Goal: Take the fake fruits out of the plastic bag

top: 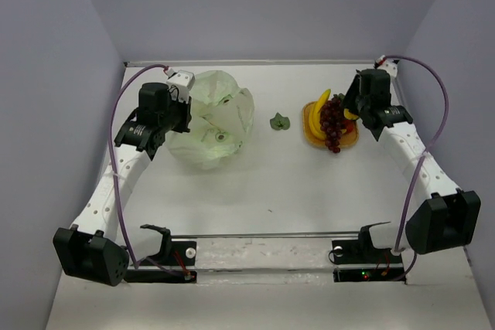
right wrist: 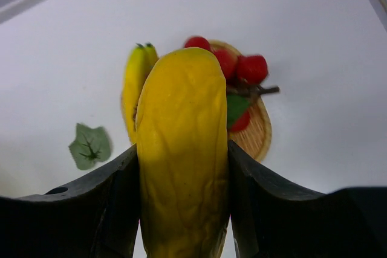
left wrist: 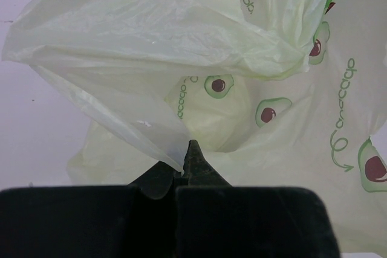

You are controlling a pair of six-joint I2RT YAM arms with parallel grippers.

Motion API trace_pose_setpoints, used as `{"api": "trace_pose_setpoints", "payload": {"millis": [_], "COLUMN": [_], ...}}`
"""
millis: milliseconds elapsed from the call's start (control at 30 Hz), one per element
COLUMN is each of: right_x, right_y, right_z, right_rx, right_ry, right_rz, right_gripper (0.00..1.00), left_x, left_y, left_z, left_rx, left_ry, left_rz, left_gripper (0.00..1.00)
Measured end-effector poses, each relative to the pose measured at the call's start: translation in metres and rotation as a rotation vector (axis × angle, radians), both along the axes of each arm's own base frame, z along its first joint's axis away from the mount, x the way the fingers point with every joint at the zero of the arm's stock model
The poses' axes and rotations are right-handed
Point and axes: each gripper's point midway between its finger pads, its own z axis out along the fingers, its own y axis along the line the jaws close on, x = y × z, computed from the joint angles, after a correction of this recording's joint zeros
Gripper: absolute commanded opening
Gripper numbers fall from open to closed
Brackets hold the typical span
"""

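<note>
**Top view.** The plastic bag [top: 213, 117] lies in a crumpled mound on the white table [top: 271, 183], upper left of centre. The left gripper [top: 182, 116] is at its left edge. Upper right of centre, an orange woven mat [top: 309, 139] carries the bananas [top: 315, 110]. Their curved long axis runs up the frame, tips toward the upper right. The dark grape bunch [top: 332, 125] lies lengthwise beside them, narrow end toward the bottom of the frame. A loose green leaf [top: 278, 122] rests between bag and mat, apart from both. The right gripper [top: 352, 110] hangs at the mat's right rim.

**Left wrist view.** The left gripper [left wrist: 186, 164] has its fingers together, pinching a thin fold of the plastic bag [left wrist: 181, 58] at the tips. The film billows above, with a hollow at centre. It is printed with halved avocados and green cursive script that appears to read "avocado".

**Right wrist view.** The right gripper [right wrist: 181, 155] is clamped on the yellow oblong fruit [right wrist: 181, 107]. Its long axis runs bottom to top of the frame along the fingers, rounded end toward the orange woven mat [right wrist: 259, 134]. Behind are the bananas [right wrist: 134, 83], upright in frame, red pieces [right wrist: 251, 69] and, at lower left, the green leaf [right wrist: 91, 146].
</note>
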Motion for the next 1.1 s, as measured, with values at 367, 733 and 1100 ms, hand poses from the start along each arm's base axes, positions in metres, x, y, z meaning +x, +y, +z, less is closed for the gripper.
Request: {"api": "trace_pose_setpoints", "payload": {"millis": [367, 733, 1100], "right_x": [-0.052, -0.022, -0.021], "right_y": [-0.052, -0.058, -0.055], "right_z": [-0.097, -0.142, -0.171], "right_rx": [0.230, 0.288, 0.279], "right_ry": [0.169, 0.213, 0.243], "right_rz": [-0.260, -0.235, -0.212], "right_gripper": [0.33, 0.42, 0.73], "left_x": [0.000, 0.000, 0.004], "left_y": [-0.002, -0.002, -0.002], "left_z": [-0.004, -0.005, -0.017], "left_rx": [-0.005, -0.004, 0.007], "left_ry": [0.005, 0.005, 0.039], "left_rz": [-0.009, -0.008, -0.010], "left_gripper": [0.00, 0.00, 0.00]}}
